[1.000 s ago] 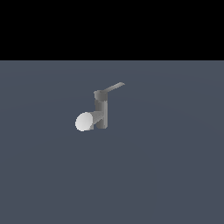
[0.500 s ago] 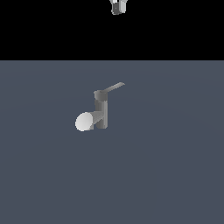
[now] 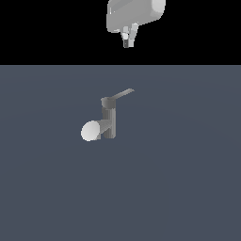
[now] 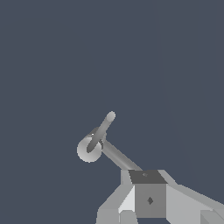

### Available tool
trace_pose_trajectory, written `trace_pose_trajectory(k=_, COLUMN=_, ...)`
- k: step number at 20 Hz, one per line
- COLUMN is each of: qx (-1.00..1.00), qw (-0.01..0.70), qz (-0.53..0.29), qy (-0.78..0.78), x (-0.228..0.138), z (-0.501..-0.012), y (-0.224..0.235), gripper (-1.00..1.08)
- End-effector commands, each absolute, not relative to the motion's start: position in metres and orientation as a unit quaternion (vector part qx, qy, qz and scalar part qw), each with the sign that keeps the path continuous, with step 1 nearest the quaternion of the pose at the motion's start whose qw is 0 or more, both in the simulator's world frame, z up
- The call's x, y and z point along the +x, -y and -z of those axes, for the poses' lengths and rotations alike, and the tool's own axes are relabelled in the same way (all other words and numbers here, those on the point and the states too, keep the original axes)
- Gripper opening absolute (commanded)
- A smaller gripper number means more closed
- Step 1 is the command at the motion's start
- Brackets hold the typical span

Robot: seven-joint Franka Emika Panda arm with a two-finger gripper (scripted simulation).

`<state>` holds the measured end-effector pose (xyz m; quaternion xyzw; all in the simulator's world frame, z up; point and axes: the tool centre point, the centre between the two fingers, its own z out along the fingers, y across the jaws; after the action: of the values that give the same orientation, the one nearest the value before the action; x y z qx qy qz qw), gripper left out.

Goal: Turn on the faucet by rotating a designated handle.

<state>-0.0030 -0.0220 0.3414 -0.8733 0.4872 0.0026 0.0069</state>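
Note:
The faucet (image 3: 109,121) is a small grey tap standing upright on the dark floor. Its thick spout (image 3: 90,131) ends in a pale round face toward the exterior view's left. The handle (image 3: 123,93), a thin light-grey lever, slants up from the round cap toward the exterior view's right. My gripper (image 3: 127,42) hangs well above the lever's tip, touching nothing, its fingers drawn together and empty. In the wrist view the faucet (image 4: 89,151) lies beyond my gripper (image 4: 148,188), with the slim handle (image 4: 105,127) crossing its round part.
A flat dark grey-blue floor (image 3: 188,188) spreads all around the tap. The white hand of the arm (image 3: 136,14) fills the upper edge of the exterior view. Nothing else stands nearby.
The gripper and hand have come down into the exterior view from above, where earlier nothing of the arm showed. The faucet and its lever have not moved.

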Motion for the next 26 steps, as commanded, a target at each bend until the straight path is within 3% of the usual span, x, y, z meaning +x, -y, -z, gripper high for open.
trace_pose_trajectory(k=1, qx=-0.857, qw=0.006, qz=-0.002, qy=-0.516, x=0.009, z=-0.325, y=0.024, gripper=-1.0)
trace_pose_trajectory(k=14, qx=-0.762, qw=0.002, qz=-0.001, qy=-0.648, x=0.061, z=-0.234, y=0.032, gripper=-1.0)
trace_pose_trajectory(k=26, qx=-0.709, qw=0.0, qz=0.0, qy=-0.705, x=0.079, z=-0.185, y=0.035, gripper=-1.0)
